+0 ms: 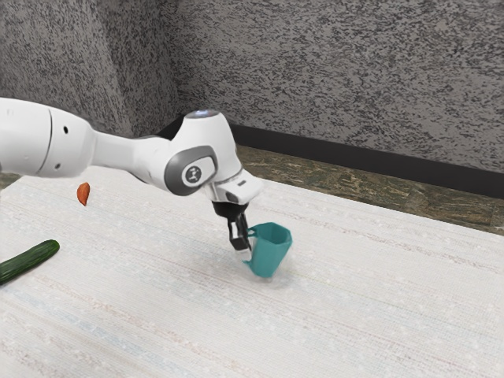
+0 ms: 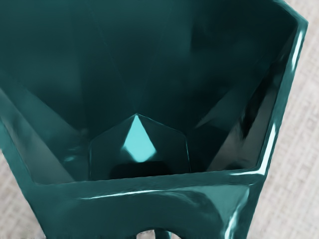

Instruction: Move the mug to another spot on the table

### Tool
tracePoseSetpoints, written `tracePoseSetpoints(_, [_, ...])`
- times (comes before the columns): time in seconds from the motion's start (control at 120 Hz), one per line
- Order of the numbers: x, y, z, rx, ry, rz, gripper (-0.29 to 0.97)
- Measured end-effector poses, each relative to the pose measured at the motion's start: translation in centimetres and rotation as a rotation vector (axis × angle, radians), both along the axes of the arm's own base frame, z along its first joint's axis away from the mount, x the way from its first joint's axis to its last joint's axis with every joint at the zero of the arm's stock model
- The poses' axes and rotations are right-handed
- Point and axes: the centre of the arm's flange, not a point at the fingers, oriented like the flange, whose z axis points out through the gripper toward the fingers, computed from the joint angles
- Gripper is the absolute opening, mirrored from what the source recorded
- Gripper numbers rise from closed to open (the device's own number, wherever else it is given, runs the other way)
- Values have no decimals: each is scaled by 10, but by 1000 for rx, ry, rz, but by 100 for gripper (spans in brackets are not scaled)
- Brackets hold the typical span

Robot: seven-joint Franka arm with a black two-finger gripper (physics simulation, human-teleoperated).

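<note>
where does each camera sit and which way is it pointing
Exterior view: beside the arm, facing across the table; shows the white arm and the gripper shut on the tilted teal mug.
Wrist view: on the arm's hand, looking down into the mug's inside, handle nearest.
Shared: the mug and the table's pale surface.

Teal faceted mug [image 1: 270, 248], glossy, tapered to narrow base, empty. Sat open end up, slightly tilted, mid-tabletop [image 1: 370, 315]. Handle faced exterior view's left. Inner floor hexagonal.
</note>
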Motion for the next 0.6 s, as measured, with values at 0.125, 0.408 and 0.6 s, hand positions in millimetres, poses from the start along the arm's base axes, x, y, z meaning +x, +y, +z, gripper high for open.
tracePoseSetpoints(0.125, [-5,23,26,6,-95,40,1])
tracePoseSetpoints(0.408, [-41,95,43,70,-158,191,-2])
tracePoseSetpoints(0.6, [-65,126,30,78,-133,286,-6])
